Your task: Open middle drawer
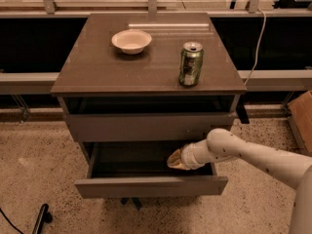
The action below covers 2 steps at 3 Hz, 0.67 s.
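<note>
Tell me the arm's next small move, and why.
Probably move the gripper slightly lower and left inside the middle drawer. That drawer already stands well out from the cabinet, and the gripper sits inside it at the right, so further pulling looks unneeded.

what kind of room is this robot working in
Probably a lab or office test area, indoors: a speckled hard floor, a lone drawer cabinet, and a bowl and can staged on top. The robot's tool sits inside the pulled-out middle drawer.
</note>
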Each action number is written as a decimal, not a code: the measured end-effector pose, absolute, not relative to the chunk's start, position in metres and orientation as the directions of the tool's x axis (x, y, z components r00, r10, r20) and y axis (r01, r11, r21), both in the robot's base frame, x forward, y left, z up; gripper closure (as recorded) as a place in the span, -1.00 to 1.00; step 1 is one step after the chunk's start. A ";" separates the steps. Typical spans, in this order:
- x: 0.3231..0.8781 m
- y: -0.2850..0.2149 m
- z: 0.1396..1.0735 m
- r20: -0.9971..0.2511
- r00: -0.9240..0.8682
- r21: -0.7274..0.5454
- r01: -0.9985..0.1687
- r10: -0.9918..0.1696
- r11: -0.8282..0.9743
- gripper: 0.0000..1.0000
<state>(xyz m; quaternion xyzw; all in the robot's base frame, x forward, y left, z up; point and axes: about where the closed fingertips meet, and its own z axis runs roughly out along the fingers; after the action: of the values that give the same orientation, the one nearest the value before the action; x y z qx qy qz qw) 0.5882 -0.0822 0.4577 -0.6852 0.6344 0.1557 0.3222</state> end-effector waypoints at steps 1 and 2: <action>0.591 -0.079 0.434 -0.625 0.125 -0.227 -0.974 -0.771 0.026 1.00; 0.592 -0.074 0.417 -0.626 0.115 -0.215 -0.976 -0.772 0.029 1.00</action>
<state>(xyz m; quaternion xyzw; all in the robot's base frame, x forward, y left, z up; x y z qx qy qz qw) 0.5920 -0.0738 0.4168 -0.6775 0.6450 0.1631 0.3138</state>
